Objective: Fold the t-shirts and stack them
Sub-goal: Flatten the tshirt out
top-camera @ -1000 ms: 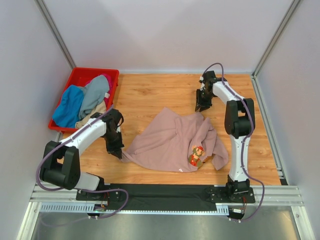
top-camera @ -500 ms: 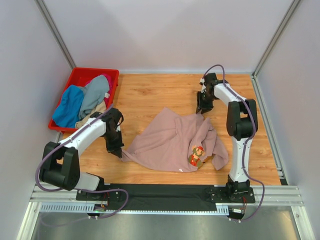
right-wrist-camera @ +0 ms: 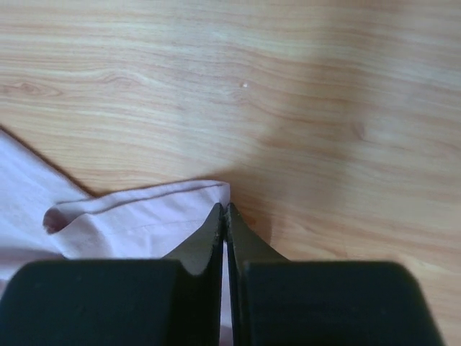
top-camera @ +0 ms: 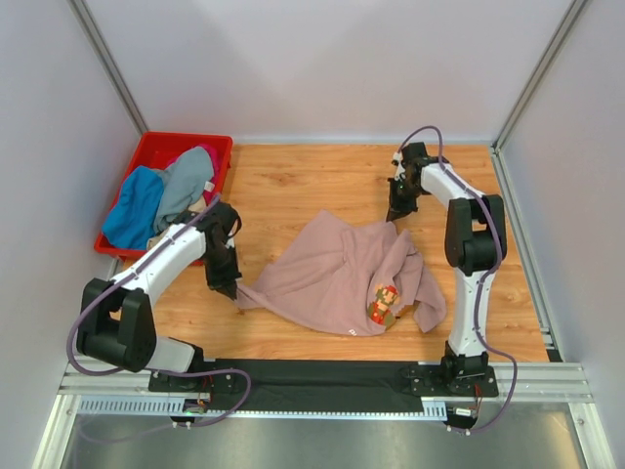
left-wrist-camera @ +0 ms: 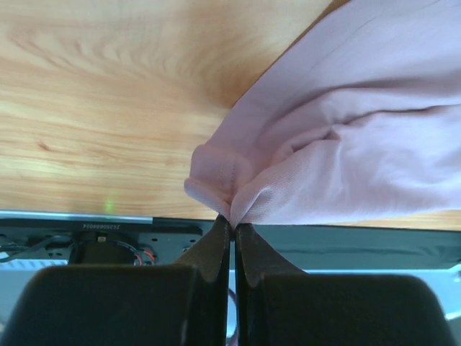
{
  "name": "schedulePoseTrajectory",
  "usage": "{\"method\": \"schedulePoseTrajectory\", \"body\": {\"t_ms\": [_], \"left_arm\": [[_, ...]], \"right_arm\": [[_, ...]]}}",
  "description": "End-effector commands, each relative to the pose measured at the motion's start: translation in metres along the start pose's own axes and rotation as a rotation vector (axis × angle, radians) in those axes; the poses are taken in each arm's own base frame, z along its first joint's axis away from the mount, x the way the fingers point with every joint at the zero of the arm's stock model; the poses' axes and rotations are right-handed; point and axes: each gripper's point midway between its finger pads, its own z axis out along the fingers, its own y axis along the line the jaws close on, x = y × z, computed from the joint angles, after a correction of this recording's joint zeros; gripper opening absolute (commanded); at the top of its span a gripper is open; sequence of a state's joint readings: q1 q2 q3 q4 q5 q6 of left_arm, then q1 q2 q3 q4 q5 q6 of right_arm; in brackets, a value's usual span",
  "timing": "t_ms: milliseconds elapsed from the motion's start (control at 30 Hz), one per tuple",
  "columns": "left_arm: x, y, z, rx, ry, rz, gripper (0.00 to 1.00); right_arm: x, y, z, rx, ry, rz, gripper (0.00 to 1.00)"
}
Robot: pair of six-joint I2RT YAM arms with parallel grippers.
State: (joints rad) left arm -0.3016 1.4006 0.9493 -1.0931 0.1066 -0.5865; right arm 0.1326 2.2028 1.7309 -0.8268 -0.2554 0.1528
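A dusty-pink t-shirt point(top-camera: 327, 278) lies crumpled in the middle of the wooden table, its pixel print point(top-camera: 384, 305) facing up near the front right. My left gripper point(top-camera: 230, 290) is shut on the shirt's left corner, and in the left wrist view the cloth point(left-wrist-camera: 338, 144) bunches out from the shut tips point(left-wrist-camera: 233, 220). My right gripper point(top-camera: 394, 217) is at the shirt's far right corner. In the right wrist view its tips point(right-wrist-camera: 225, 208) are shut on the end of the hem point(right-wrist-camera: 144, 209).
A red crate point(top-camera: 146, 154) stands at the back left with blue point(top-camera: 132, 210), grey point(top-camera: 186, 186) and magenta point(top-camera: 209, 184) t-shirts heaped in it. White walls enclose the table on three sides. A black rail point(top-camera: 322, 383) runs along the near edge.
My right gripper came down onto the shirt's far corner and went from open to shut. My left gripper, still shut on its corner, moved slightly away from the near edge.
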Motion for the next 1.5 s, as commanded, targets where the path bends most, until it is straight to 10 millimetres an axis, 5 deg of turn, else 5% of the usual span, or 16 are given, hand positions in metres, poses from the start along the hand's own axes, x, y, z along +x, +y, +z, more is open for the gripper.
{"method": "schedulePoseTrajectory", "body": {"t_ms": [0,33,67,233,433,533,733,933,1233,1300,1467], "left_arm": [[-0.034,-0.008,-0.047,-0.001,-0.175,0.023,0.00],[-0.049,-0.016,-0.071,0.025,-0.250,0.029,0.00],[-0.056,-0.006,-0.087,-0.030,-0.315,0.023,0.00],[-0.075,-0.009,-0.184,0.026,-0.597,0.000,0.00],[-0.038,0.003,-0.255,0.145,-0.771,-0.077,0.00],[-0.020,0.005,-0.276,0.225,-0.827,-0.087,0.00],[0.018,-0.019,-0.320,0.478,-0.875,0.033,0.00],[0.046,-0.050,-0.362,0.719,-0.927,0.207,0.00],[0.097,-0.066,-0.445,1.046,-1.077,0.329,0.00],[0.095,-0.067,-0.453,1.069,-1.097,0.310,0.00],[0.049,-0.068,-0.440,0.936,-1.141,0.236,0.00]], "right_arm": [[-0.052,0.016,-0.097,0.074,-0.253,-0.029,0.00],[-0.058,0.017,-0.124,0.104,-0.307,-0.040,0.00],[-0.072,0.019,-0.184,0.164,-0.448,-0.044,0.00],[-0.041,0.031,-0.356,0.238,-0.763,-0.008,0.00],[0.034,0.045,-0.493,0.180,-1.112,-0.003,0.00],[0.073,0.067,-0.540,0.030,-1.261,-0.023,0.00],[0.149,0.099,-0.603,-0.213,-1.452,-0.090,0.00],[0.179,0.106,-0.631,-0.229,-1.503,-0.165,0.00],[0.231,0.122,-0.700,-0.337,-1.709,-0.235,0.00],[0.228,0.126,-0.714,-0.366,-1.769,-0.226,0.00],[0.169,0.133,-0.701,-0.348,-1.731,-0.218,0.00]]}}
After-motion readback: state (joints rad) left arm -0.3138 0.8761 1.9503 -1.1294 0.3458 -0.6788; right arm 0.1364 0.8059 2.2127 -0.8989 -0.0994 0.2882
